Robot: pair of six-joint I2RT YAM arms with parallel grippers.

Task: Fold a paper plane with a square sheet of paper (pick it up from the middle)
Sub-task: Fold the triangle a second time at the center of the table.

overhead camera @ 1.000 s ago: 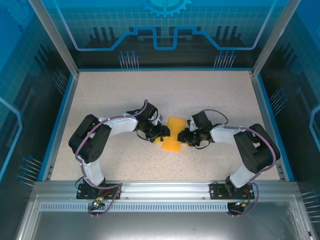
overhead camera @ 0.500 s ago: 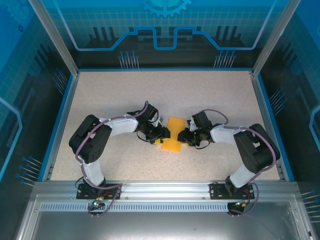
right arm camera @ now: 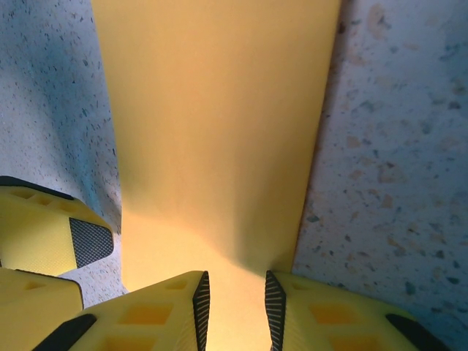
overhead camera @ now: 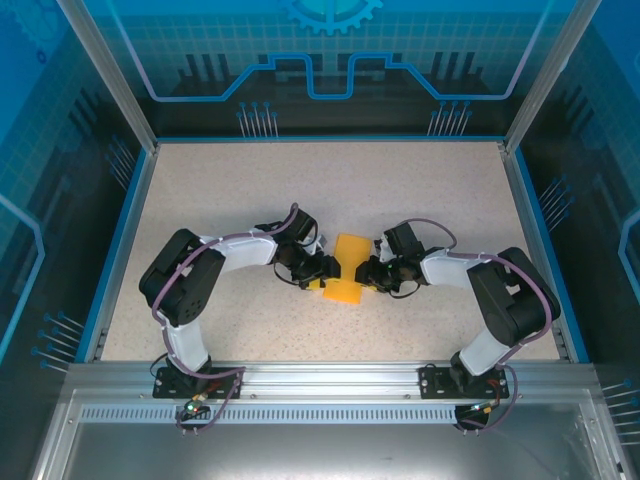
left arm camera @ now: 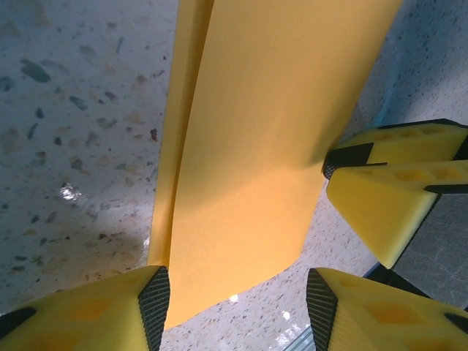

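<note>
The orange-yellow sheet of paper (overhead camera: 346, 268) lies folded into a narrow strip at the middle of the table, between my two grippers. In the left wrist view the paper (left arm camera: 270, 131) shows a second layer along its left edge. My left gripper (overhead camera: 326, 268) is at the strip's left side, open wide (left arm camera: 238, 303), and the paper's near corner reaches in between its fingers. My right gripper (overhead camera: 366, 272) is at the strip's right side. Its jaws (right arm camera: 232, 311) stand a narrow gap apart, open, with the paper (right arm camera: 219, 124) running between them.
The speckled table (overhead camera: 250, 190) is walled by a blue rim (overhead camera: 122, 240) and by metal posts at the back corners. The aluminium rail (overhead camera: 330, 380) with both arm bases runs along the near edge. The two grippers' fingertips sit very close together across the paper.
</note>
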